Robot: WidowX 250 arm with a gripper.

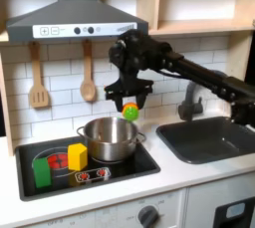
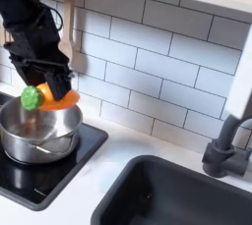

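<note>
My claw [image 1: 129, 104] grips a toy carrot [image 2: 51, 97] just above the pot's [image 1: 110, 140] far-right rim in the first exterior view; placing it calls for lowering, I judge.

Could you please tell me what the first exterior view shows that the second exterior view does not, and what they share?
In the first exterior view: a green block and a yellow block on the stove, two wooden utensils on the wall, and a range hood. In the second exterior view: nothing of its own. In both exterior views: the gripper shut on an orange-and-green toy above the pot, plus sink and faucet.
</note>
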